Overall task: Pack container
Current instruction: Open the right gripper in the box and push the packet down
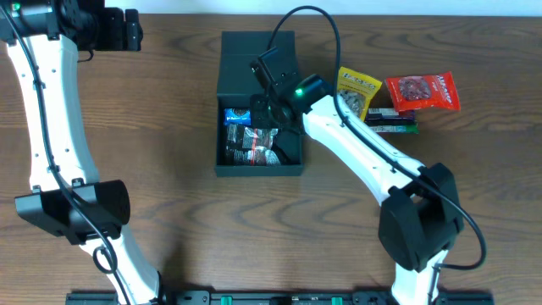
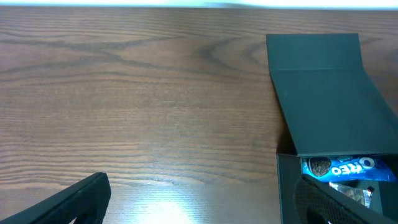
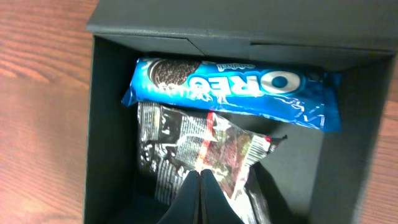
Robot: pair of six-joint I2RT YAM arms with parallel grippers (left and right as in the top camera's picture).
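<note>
Overhead, the container (image 1: pixel 241 68) sits near the middle of the wooden surface (image 1: pixel 169 169), a little toward 12 o'clock, with its flap lid thrown back flat on the 12 o'clock side. Inside, a blue Oreo packet (image 1: pixel 235 117) lies across the box next to the lid hinge, and a crinkled black-and-white packet (image 1: pixel 254 146) lies just beside it toward 6 o'clock. The right arm reaches in from 4 o'clock, and its wrist view shows the right claw (image 3: pixel 199 182) above the box with its two fingers pressed together, tips well over the crinkled packet; I cannot tell whether any film is pinched between them. Outside, at 3 o'clock of the container, lie a yellow packet (image 1: pixel 357 89), a red packet (image 1: pixel 423 91) and a dark bar (image 1: pixel 391 124), the three close together. The left claw (image 1: pixel 134 30) hangs at the 10 o'clock corner, well apart from the box, its fingers (image 2: pixel 74 202) spread wide with nothing between them.
</note>
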